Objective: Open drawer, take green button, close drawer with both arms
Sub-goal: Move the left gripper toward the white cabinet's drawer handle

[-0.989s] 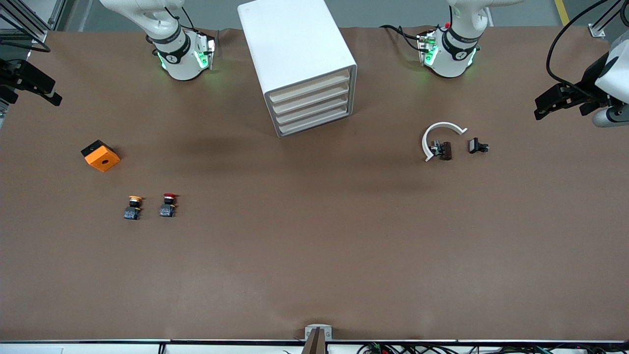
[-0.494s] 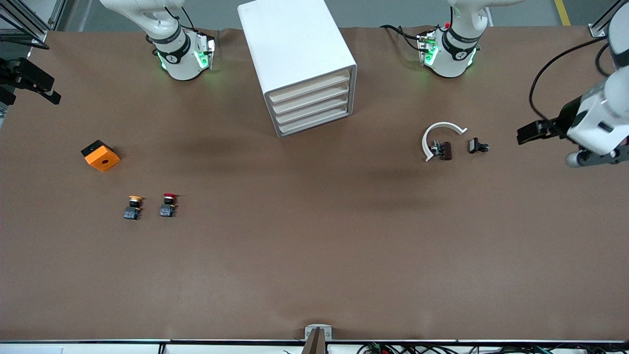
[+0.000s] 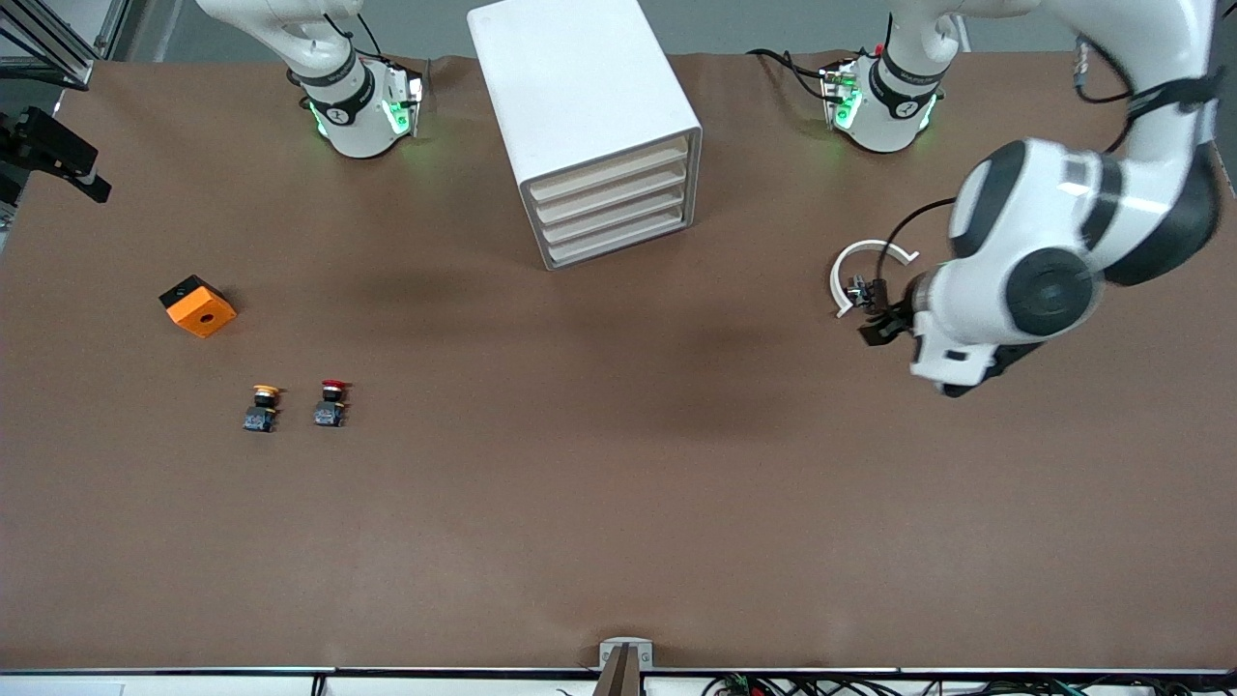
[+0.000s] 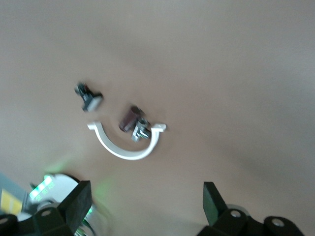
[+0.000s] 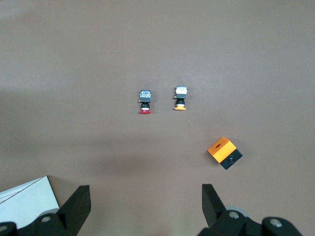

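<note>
The white cabinet (image 3: pixel 580 106) stands between the two arm bases, and its stacked cream-fronted drawers (image 3: pixel 614 205) are all pushed in. No green button shows in any view. My left arm has swung in over the table, and its gripper (image 3: pixel 881 327) hangs over the small parts by a white half ring (image 3: pixel 850 266). In the left wrist view the left gripper (image 4: pixel 145 199) is open and holds nothing. My right gripper (image 3: pixel 58 159) waits over the table's edge at the right arm's end. It shows open and bare in the right wrist view (image 5: pixel 145 199).
A yellow-capped button (image 3: pixel 262 406) and a red-capped button (image 3: pixel 331 402) stand side by side toward the right arm's end. An orange block (image 3: pixel 198 305) lies farther from the front camera than they do. A dark part (image 4: pixel 129 118) lies inside the half ring (image 4: pixel 125 146), and a small black part (image 4: pixel 88 96) lies just outside it.
The left arm has swept in from the table's end to over the half ring and small parts. The right gripper has stayed in place. Both grippers stayed open.
</note>
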Controlling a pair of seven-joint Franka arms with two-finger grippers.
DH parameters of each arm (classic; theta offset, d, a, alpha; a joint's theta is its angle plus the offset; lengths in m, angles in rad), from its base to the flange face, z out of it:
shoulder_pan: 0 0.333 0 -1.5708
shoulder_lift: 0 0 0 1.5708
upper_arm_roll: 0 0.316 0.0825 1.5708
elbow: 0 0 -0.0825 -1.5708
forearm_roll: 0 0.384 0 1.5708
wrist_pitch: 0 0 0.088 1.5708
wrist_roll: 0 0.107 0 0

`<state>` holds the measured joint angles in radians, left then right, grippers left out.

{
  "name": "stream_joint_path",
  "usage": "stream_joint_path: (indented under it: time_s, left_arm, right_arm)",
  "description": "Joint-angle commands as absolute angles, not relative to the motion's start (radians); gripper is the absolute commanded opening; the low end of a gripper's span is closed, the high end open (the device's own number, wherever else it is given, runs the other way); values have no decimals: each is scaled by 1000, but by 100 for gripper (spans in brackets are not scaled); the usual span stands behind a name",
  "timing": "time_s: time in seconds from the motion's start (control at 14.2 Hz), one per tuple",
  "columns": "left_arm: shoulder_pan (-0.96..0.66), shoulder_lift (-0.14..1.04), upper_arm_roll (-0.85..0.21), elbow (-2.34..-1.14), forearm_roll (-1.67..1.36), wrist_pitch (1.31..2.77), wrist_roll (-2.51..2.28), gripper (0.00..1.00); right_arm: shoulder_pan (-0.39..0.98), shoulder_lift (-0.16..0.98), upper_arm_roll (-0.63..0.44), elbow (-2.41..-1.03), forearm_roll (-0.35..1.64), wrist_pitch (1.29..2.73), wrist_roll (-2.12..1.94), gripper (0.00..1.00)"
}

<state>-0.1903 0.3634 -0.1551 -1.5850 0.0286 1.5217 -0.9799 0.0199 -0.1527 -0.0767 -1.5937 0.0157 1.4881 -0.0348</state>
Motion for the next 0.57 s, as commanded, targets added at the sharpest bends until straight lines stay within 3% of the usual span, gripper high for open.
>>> stream_joint_path:
  time_s: [0.0, 0.35, 0.49]
  left_arm:
    - [-262, 461, -152, -1525, 25, 1516, -1200, 100]
    - [-412, 714, -152, -1343, -29, 1525, -1931, 100]
    - [-431, 750, -153, -1344, -95, 1598, -2029, 100]
  right_arm:
    - [2, -138, -64, -1569, 11, 1479, -51, 100]
    - [-3, -137, -67, -1559, 11, 1477, -51, 100]
    - [-3, -135, -69, -1559, 11, 1477, -51, 100]
